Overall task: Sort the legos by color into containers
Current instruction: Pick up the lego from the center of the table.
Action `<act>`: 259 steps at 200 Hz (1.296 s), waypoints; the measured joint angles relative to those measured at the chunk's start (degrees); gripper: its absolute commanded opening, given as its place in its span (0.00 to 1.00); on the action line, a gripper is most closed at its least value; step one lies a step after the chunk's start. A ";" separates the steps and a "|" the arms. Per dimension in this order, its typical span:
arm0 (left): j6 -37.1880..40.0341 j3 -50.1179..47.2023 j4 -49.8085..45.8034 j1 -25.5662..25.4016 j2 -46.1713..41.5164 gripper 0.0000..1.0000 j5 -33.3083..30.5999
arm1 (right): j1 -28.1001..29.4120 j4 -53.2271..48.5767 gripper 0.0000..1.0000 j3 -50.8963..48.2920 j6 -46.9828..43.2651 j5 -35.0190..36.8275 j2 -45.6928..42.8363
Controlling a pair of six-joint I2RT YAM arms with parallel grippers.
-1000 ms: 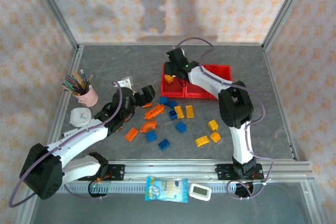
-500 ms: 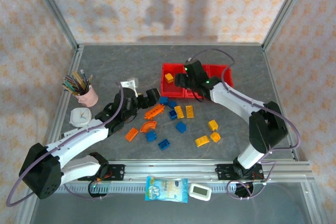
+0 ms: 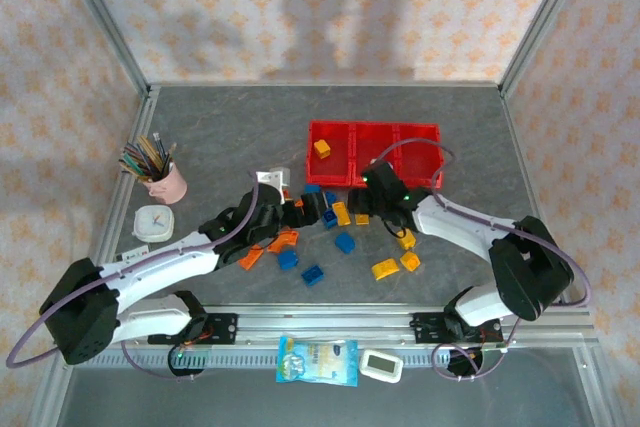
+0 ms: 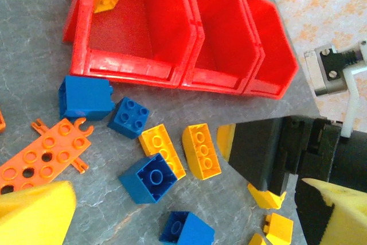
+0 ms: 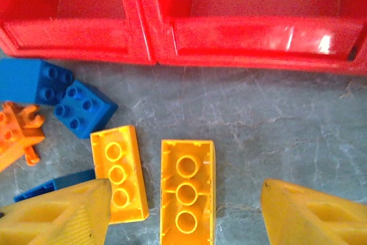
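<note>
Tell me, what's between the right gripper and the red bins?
Right wrist view: a yellow brick sits at the open gripper, then bare table up to the bins.

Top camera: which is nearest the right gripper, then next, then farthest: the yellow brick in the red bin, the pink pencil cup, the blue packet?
From the right gripper:
1. Yellow brick in the left red bin, just behind.
2. Blue packet, at the near edge.
3. Pink pencil cup, far left.
</note>
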 measured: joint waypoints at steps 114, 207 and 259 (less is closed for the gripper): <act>-0.94 0.00 0.70 -0.24 2.01 0.99 -1.79 | 0.81 3.23 0.56 -0.17 0.70 3.02 10.19; -0.96 0.04 0.68 -0.24 2.25 0.99 -2.38 | 0.81 3.69 0.30 -0.72 1.31 5.73 10.16; -0.94 0.07 0.63 -0.24 2.23 0.99 -2.58 | 0.81 2.40 0.21 -0.33 0.17 6.16 8.00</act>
